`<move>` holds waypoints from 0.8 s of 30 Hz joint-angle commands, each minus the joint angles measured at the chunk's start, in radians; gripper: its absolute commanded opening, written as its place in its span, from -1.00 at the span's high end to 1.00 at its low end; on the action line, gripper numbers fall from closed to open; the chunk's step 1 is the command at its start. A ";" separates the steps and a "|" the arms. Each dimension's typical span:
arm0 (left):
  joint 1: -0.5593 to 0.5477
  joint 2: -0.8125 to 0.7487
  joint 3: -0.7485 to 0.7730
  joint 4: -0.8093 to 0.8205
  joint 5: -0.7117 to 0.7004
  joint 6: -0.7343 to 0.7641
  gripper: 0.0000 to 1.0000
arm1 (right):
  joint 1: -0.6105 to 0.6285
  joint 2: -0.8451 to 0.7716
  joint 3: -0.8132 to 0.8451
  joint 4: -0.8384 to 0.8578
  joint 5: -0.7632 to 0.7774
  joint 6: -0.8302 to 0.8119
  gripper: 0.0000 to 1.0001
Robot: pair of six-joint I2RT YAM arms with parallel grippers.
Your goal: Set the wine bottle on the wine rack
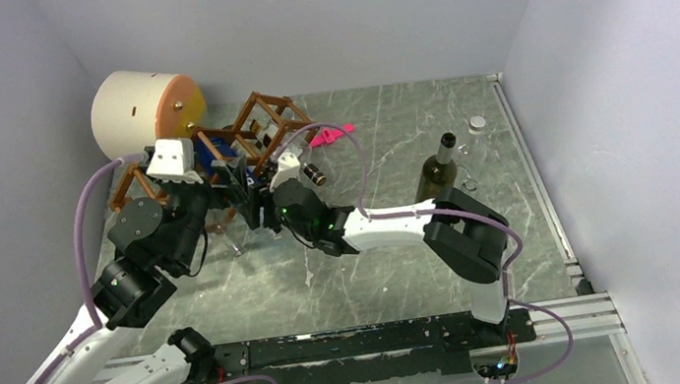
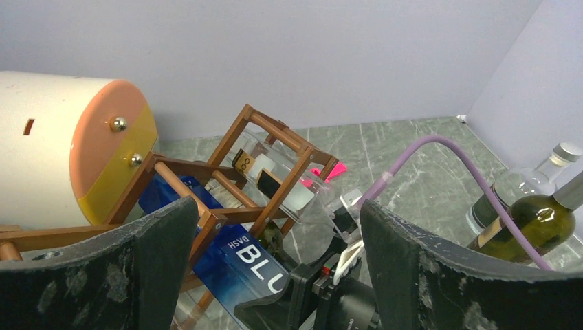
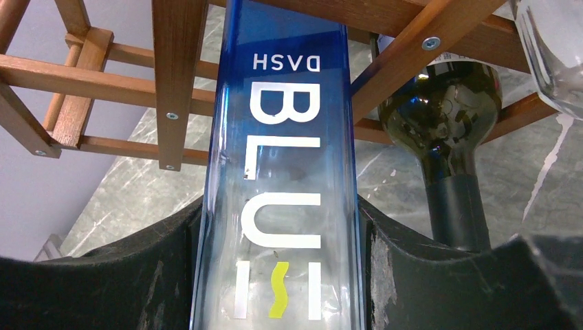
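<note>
The reddish-brown wine rack [image 1: 262, 123] stands tilted at the back left. It also shows in the left wrist view [image 2: 275, 148] and the right wrist view [image 3: 179, 82]. My right gripper [image 1: 253, 198] [image 3: 282, 275] is shut on a blue glass bottle [image 3: 285, 206] [image 2: 240, 258] marked BLU. The bottle's far end reaches in between the rack's bars. My left gripper [image 1: 220, 178] [image 2: 275, 275] is open and empty, just beside the rack and above the right gripper. A dark green bottle [image 3: 443, 124] and a clear bottle [image 2: 289, 185] lie in the rack.
A cream-and-orange drum [image 1: 142, 109] sits behind the rack at the back left. A dark green wine bottle [image 1: 436, 174] and a clear bottle [image 1: 478, 139] stand upright at the right. A pink object [image 1: 334, 135] lies just to the right of the rack. Walls enclose the table.
</note>
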State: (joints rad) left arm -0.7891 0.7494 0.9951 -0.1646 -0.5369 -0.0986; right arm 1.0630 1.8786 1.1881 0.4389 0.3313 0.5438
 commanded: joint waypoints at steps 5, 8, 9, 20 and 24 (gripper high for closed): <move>-0.002 0.075 0.106 -0.106 -0.087 -0.077 -0.86 | -0.013 0.011 0.103 0.157 0.047 -0.017 0.58; 0.003 0.117 0.140 -0.148 -0.098 -0.099 -0.87 | -0.020 0.027 0.125 0.129 0.039 -0.008 0.47; 0.009 0.128 0.149 -0.157 -0.096 -0.107 -0.87 | -0.022 0.032 0.133 0.117 0.037 -0.001 0.43; 0.185 0.221 0.241 -0.236 0.128 -0.204 -0.84 | -0.043 0.087 0.203 0.070 0.015 0.005 0.11; 0.273 0.245 0.249 -0.261 0.212 -0.239 -0.83 | -0.050 0.101 0.223 0.051 0.031 0.010 0.04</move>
State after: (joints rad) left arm -0.5831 0.9791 1.2083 -0.3790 -0.4419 -0.2829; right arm 1.0363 1.9797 1.3354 0.3759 0.2989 0.5476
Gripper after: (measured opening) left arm 0.918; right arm 0.640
